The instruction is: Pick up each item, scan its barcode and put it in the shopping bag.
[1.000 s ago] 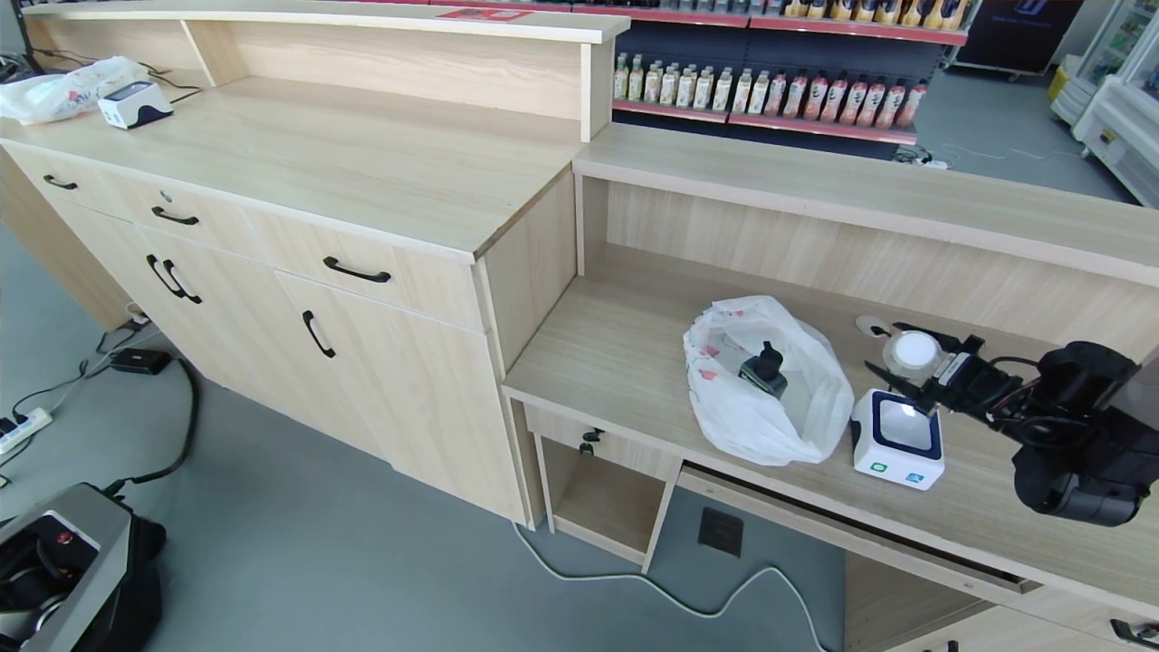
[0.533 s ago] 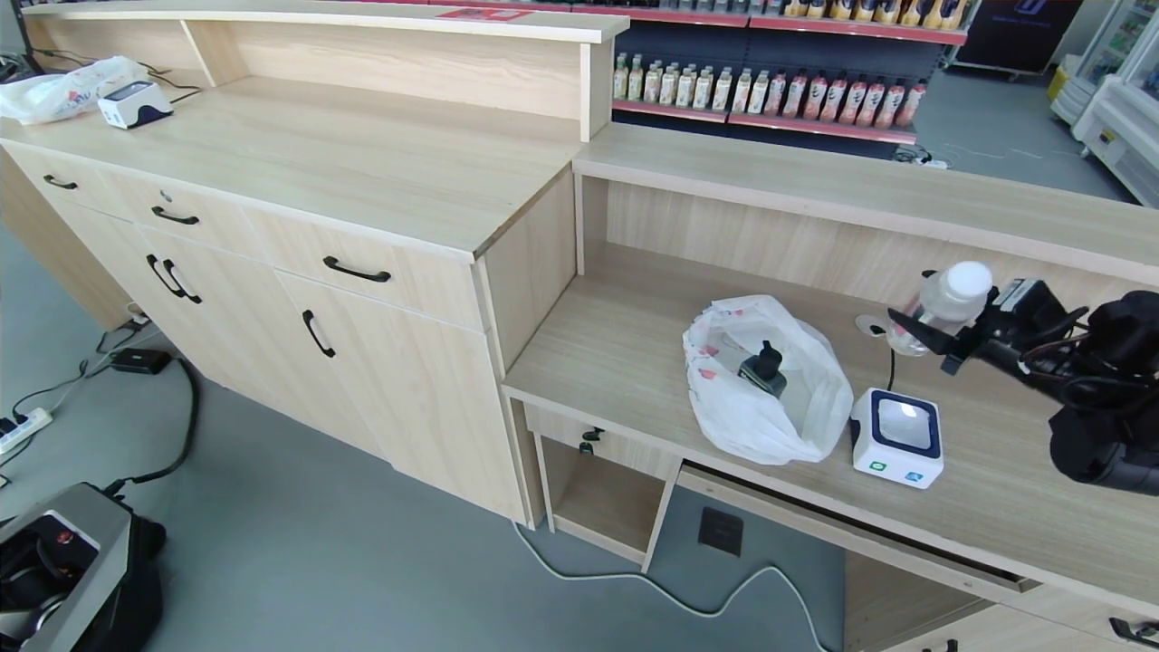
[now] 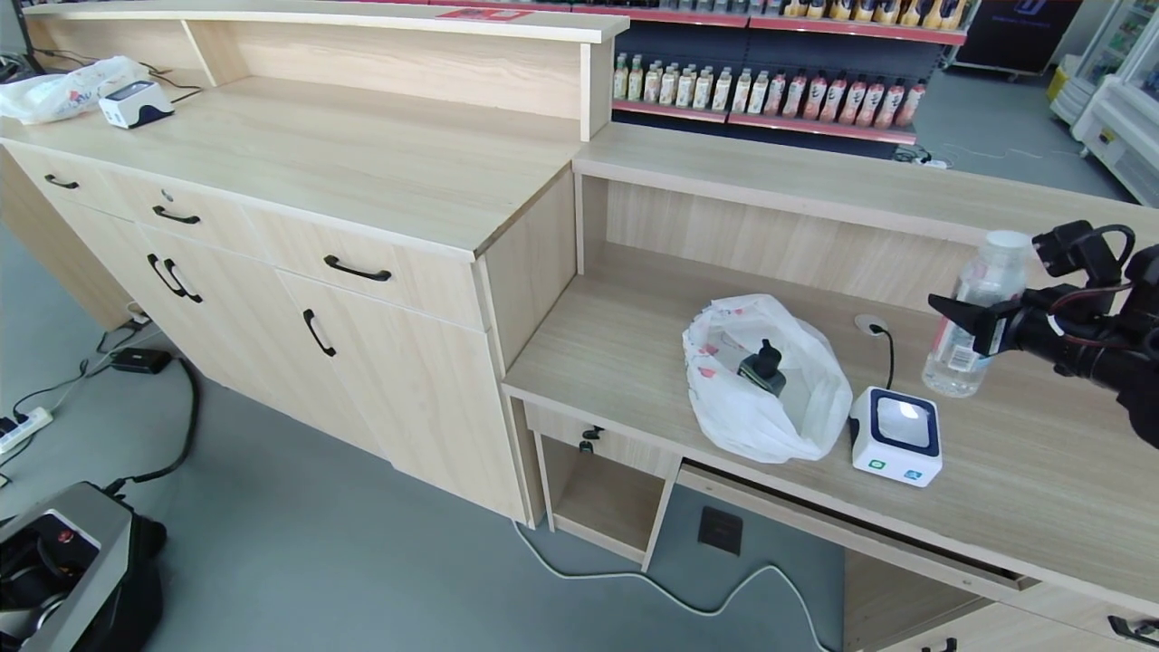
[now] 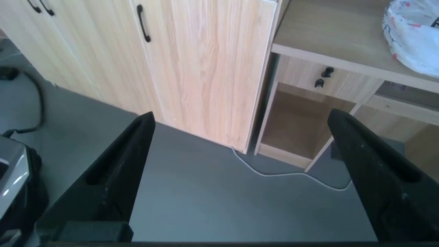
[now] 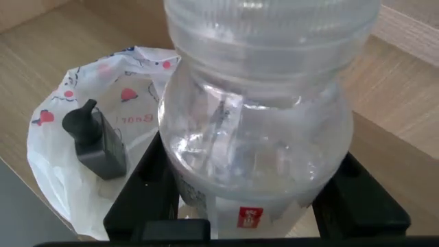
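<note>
L gripper (image 4: 240, 120) fingers spread wide, low over floor, well left of scanner (image 3: 896, 436); shopping bag (image 3: 770, 412) just left of scanner, dark pump bottle (image 3: 762, 367) inside; R gripper (image 3: 985, 328) clamps clear bottle (image 3: 991, 263) upright, just beyond scanner's right.

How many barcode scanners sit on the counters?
2. The near scanner sits on the low desk beside the shopping bag; the far scanner is on the long counter, by a white bag.
</note>
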`<state>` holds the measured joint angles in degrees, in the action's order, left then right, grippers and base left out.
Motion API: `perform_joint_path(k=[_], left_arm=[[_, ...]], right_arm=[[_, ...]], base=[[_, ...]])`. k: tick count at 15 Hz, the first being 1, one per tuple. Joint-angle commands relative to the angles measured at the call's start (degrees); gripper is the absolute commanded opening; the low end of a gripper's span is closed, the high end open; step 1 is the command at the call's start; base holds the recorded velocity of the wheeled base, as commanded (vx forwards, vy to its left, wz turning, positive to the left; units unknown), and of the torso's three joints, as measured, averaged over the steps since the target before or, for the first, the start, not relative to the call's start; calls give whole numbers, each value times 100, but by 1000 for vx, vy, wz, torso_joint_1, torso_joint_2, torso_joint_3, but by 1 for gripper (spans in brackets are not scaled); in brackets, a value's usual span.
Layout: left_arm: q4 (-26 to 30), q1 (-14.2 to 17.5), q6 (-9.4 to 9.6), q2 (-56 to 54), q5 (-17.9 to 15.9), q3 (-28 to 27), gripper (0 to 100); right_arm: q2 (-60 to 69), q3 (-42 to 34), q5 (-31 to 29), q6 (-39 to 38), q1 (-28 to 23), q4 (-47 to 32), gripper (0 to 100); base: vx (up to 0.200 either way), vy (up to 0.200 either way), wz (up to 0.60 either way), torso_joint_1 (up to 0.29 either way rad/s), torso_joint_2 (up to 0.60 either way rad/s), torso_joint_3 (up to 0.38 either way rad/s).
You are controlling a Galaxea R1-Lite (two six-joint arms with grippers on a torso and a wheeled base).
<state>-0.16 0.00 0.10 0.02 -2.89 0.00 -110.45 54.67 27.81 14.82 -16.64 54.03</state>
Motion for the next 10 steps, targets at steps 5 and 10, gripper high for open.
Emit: perform_joint_path(k=[5,10], left_arm=[[-2,-9,-1,-2,-1,0,100],[-2,0,-1,-2,-1,0,100]], right_arm=[[225,-273,-988,513,126,125,0],[234,-238,-1005,372,100,389,0]], base=[[0,0,0,0,0,0],[0,0,360,2,3,3]])
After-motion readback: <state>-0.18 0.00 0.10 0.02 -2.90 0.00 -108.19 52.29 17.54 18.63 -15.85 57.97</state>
